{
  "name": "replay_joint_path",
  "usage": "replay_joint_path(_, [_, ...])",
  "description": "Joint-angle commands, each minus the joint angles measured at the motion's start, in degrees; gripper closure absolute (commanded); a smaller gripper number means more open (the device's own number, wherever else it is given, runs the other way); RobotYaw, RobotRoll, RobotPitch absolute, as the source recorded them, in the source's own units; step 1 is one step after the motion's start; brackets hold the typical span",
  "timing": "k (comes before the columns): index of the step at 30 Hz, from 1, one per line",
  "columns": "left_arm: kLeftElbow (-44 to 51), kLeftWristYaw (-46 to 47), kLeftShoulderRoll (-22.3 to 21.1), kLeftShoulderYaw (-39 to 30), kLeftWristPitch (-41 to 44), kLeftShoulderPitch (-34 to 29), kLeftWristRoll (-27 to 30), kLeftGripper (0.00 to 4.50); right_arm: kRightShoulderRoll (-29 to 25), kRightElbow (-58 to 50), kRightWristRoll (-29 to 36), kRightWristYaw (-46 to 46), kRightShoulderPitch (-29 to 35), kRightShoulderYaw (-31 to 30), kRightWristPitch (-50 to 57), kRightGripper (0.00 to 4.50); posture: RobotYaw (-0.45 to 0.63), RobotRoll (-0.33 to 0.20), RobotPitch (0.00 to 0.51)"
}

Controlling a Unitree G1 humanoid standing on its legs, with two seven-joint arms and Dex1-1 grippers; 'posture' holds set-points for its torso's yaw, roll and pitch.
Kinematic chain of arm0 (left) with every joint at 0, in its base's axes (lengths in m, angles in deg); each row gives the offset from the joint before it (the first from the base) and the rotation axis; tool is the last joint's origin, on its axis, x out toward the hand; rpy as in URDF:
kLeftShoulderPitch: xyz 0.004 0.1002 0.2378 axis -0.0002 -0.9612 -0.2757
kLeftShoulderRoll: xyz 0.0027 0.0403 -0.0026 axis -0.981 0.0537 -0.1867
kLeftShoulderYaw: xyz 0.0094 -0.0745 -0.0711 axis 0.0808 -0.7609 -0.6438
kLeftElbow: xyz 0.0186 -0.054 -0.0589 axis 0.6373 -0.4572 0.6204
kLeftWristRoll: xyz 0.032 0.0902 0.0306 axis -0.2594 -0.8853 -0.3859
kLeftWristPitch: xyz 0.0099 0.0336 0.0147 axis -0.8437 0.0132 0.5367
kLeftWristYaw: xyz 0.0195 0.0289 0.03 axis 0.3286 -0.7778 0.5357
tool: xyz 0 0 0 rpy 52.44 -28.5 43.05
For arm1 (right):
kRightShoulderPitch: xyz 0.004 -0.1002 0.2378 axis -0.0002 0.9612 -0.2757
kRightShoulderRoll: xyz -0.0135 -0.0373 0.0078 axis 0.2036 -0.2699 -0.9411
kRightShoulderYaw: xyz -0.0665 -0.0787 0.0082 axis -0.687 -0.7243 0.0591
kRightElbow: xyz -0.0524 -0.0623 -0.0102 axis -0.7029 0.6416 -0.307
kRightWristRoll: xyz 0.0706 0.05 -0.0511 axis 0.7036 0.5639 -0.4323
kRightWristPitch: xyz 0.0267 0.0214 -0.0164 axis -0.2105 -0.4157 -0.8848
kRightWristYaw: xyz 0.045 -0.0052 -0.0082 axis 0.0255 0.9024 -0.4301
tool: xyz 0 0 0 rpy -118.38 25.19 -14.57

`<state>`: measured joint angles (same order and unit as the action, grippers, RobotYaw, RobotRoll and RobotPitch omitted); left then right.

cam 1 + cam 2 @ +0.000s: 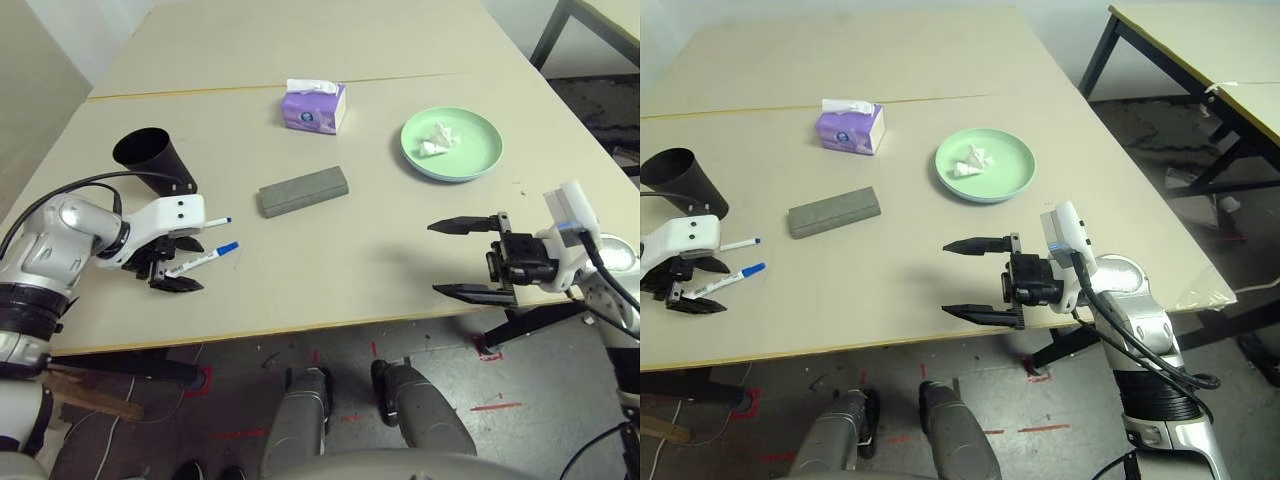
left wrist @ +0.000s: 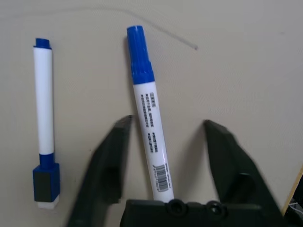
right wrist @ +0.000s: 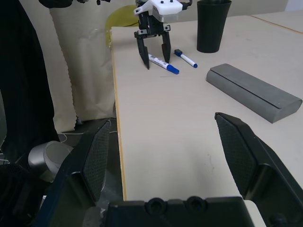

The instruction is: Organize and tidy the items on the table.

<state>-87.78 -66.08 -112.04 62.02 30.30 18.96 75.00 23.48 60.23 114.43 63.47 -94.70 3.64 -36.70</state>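
Note:
My left gripper (image 1: 175, 268) stands open on the table (image 1: 330, 250) at the left, its fingers (image 2: 111, 161) straddling a white blue-capped marker (image 2: 150, 118). One finger is close against the marker, the other apart from it. A second marker (image 1: 214, 222) lies just beyond. A black cup (image 1: 150, 160) stands behind that gripper. The grey glasses case (image 1: 302, 191) lies mid-table. A crumpled tissue (image 1: 437, 140) rests in the green plate (image 1: 478, 150) at the far right, and a light-blue edge shows under the plate's near rim. My right gripper (image 1: 435, 258) hovers open and empty over the front right edge.
A purple tissue box (image 1: 313, 106) stands at the back, near the yellowish seam (image 1: 180, 91). The table's front edge (image 1: 300, 325) runs just under my right gripper. Another table's dark legs (image 1: 1200, 150) stand off to the right.

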Motion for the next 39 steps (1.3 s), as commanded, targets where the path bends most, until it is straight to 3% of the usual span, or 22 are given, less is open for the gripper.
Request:
replay_joint_path(1, [-1.3,0.0,1.1,0.9,-0.1,-1.0,-0.9,2.90,0.0,-1.2,0.1,-0.2,-0.3,-0.5,0.2,0.00,-0.16,0.000,0.185])
replay_joint_path(5, [-1.4,-0.2,1.3,0.6,0.1,-0.9,-0.8,4.22,0.1,-1.2,0.2,-0.4,-0.6,-0.5,0.2,0.00,-0.15,0.000,0.184])
replay_joint_path(14, [1.0,-1.8,0.6,-1.0,2.7,-1.7,1.3,4.23,0.2,-1.0,0.3,-0.7,-0.7,-0.5,0.2,0.00,-0.14,0.000,0.186])
replay_joint_path(20, [9.5,-10.2,-6.4,-2.6,14.6,-0.7,9.2,4.23,0.0,0.0,0.3,-0.2,-1.0,-0.5,0.3,0.00,-0.12,0.000,0.191])
replay_joint_path(27, [11.8,-10.3,-12.4,-2.9,25.5,8.3,22.2,4.23,0.0,1.2,0.1,0.5,-2.3,-0.8,0.6,0.00,-0.10,0.000,0.191])
replay_joint_path(31, [6.4,-10.0,-9.8,-7.0,31.2,16.5,25.3,4.23,0.4,2.0,-0.2,0.8,-2.8,-1.3,0.2,0.00,-0.09,0.000,0.188])
replay_joint_path(35, [-2.7,-3.7,-5.6,-12.5,32.7,23.1,26.0,4.23,0.7,2.5,-0.5,0.8,-3.2,-1.7,-0.1,0.00,-0.09,0.000,0.184])
replay_joint_path(39, [-13.7,5.0,-3.5,-16.8,25.9,25.9,22.7,4.23,1.0,2.6,-0.5,0.6,-3.2,-1.8,-0.3,0.00,-0.09,0.000,0.179])
